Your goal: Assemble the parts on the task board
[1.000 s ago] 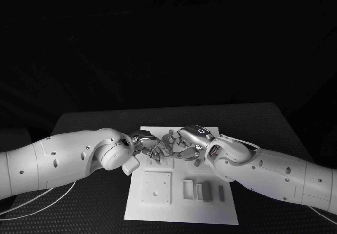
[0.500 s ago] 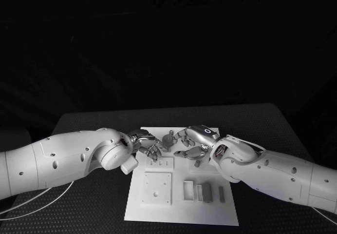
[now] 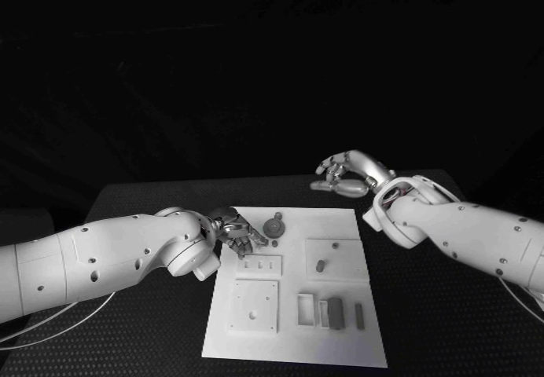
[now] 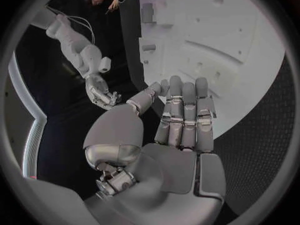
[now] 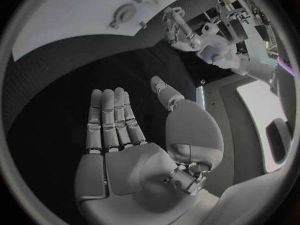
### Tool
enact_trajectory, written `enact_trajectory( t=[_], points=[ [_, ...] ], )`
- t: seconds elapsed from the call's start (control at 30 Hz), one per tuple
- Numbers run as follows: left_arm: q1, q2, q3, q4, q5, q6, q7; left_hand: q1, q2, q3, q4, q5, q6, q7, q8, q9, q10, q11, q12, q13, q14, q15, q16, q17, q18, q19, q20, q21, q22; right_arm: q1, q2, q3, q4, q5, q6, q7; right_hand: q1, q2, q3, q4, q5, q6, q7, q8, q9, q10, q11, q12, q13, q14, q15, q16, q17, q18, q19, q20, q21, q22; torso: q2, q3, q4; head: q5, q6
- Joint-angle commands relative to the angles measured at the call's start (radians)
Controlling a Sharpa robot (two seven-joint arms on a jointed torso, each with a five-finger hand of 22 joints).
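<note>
White board [image 3: 297, 345] lies mid-worktop [image 3: 148, 196], long axis running away from the robot. Change since 0.5 s ago: the right robot hand [image 3: 346, 176], then over the far half of the board next to the left one, has pulled off sideways past the board's far right corner; it now hangs above the worktop, fingers straight and together, nothing in it (right wrist view confirms an empty palm [image 5: 134, 150]). The left robot hand [image 3: 235, 234] has stayed at the board's left edge, near the far end, fingers extended side by side over the white surface, holding nothing that I can see [image 4: 181, 125]. With the right hand away, a round grey part [image 3: 274, 228] is exposed on the far half of the board, just beside the left hand's fingertips, not touching as far as I can tell. A small oblong part [image 3: 320, 265] sits in the square plate right of centre, well apart from both hands. Near end: a pale block, a darker block [image 3: 332, 311] and a thin bar side by side. Judgement: the retreat reads as a release, so the round part was probably just set or seated; whether fully home I cannot tell. Remaining parts near end look untouched, so assembly is only partly done. Left hand is closest to the round part; right hand is well apart from everything on the board.
</note>
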Motion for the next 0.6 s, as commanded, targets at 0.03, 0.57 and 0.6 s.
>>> enact_trajectory(
  t=[0.03,0.57,0.6],
  points=[
    [-0.003,0.008,-0.001,0.002,-0.113,-0.045,-0.068,-0.002,-0.008,-0.002,0.007,-0.004,0.045,-0.034,0.063,0.037,0.025,-0.02,0.007,0.004,0.008,-0.001,0.005,0.002,0.011,0.008,-0.001,0.006,0.026,0.024,0.019,0.018,-0.112,0.253,0.053,0.096,-0.006,0.014,0.004,-0.012,0.005,-0.019,0.004,0.0,-0.008,-0.019,0.024,-0.092,-0.077,-0.029,0.035,-0.105,-0.053,-0.039,-0.109,0.022,-0.086,-0.035,-0.002,0.0013,0.0003,0.001,0.002],
    [-0.004,0.018,-0.028,0.036,-0.234,-0.038,-0.159,-0.009,-0.022,-0.01,0.018,-0.004,0.074,-0.048,0.074,0.041,0.051,-0.037,0.034,0.025,0.039,-0.017,0.025,0.01,0.01,0.028,-0.019,0.047,0.027,0.038,0.085,0.021,-0.341,0.417,0.206,0.125,-0.011,0.078,-0.009,-0.012,0.001,-0.112,0.013,-0.016,-0.055,-0.025,0.099,-0.507,-0.423,-0.186,0.168,-0.64,-0.292,-0.114,-0.316,0.063,-0.271,-0.079,-0.003,0.0055,-0.0004,0.004,-0.002],
    [-0.004,0.02,-0.028,0.038,-0.235,-0.035,-0.161,-0.01,-0.022,-0.011,0.019,-0.004,0.076,-0.049,0.074,0.041,0.053,-0.038,0.035,0.026,0.041,-0.018,0.026,0.01,0.01,0.029,-0.019,0.05,0.027,0.038,0.088,0.021,-0.346,0.424,0.209,0.124,-0.009,0.077,-0.012,-0.01,0.001,-0.114,0.014,-0.014,-0.056,-0.018,0.099,-0.516,-0.431,-0.183,0.169,-0.646,-0.295,-0.116,-0.318,0.063,-0.274,-0.076,-0.003,0.0058,-0.0005,0.004,-0.002]
  ],
)
